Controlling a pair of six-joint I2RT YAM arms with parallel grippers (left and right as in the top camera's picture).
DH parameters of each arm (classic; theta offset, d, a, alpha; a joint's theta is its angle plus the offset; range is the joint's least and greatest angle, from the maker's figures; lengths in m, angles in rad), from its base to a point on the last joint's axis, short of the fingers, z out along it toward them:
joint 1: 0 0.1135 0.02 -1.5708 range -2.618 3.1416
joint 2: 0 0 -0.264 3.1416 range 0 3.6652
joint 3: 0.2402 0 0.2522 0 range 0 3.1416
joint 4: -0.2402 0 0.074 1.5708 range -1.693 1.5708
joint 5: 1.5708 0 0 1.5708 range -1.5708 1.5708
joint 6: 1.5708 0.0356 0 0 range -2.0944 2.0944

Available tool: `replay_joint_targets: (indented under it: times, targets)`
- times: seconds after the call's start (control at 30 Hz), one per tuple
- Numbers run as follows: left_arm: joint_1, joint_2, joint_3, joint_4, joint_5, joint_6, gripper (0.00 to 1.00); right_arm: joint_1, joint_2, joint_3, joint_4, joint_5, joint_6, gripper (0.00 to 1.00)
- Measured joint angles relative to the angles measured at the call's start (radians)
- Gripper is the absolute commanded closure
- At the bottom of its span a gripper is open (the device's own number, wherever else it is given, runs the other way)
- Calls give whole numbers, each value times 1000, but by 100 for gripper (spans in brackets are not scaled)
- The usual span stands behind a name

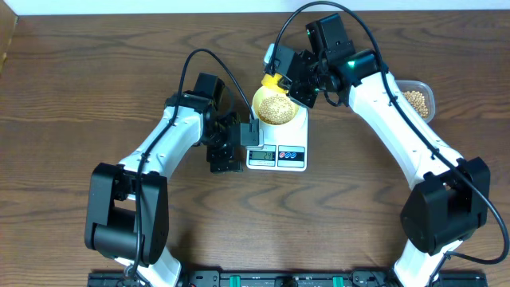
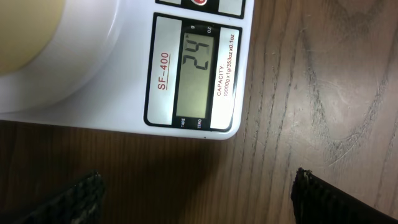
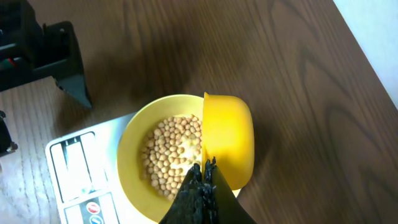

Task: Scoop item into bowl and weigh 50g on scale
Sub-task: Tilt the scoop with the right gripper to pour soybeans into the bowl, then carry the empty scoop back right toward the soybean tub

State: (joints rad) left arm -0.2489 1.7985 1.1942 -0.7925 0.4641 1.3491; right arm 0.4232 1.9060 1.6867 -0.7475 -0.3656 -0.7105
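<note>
The pale yellow-green bowl (image 1: pixel 276 108) sits on the white scale (image 1: pixel 276 151) and holds a layer of beige beans (image 3: pixel 171 154). My right gripper (image 3: pixel 203 171) is shut on a bright yellow scoop (image 3: pixel 227 138), held tipped on its side at the bowl's rim (image 3: pixel 134 140); the scoop also shows in the overhead view (image 1: pixel 272 81). My left gripper (image 2: pixel 199 193) is open and empty, low over the wood just left of the scale's display (image 2: pixel 198 76), which reads 24. In the overhead view it (image 1: pixel 239 143) sits at the scale's left side.
A clear plastic tub (image 1: pixel 418 100) with more beans stands at the right, behind my right arm. Black cables loop over the table's far side. The table's far edge meets a white wall.
</note>
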Motion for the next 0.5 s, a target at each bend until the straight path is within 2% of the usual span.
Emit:
replay_joint_targets:
  times: [0.27,0.5]
  targets:
    - [0,0,0,0,0,-7,2,0,0,0,1,0,-6,99]
    - [0,0,0,0,0,-7,2,-10,-5,0,31,-27,43,99]
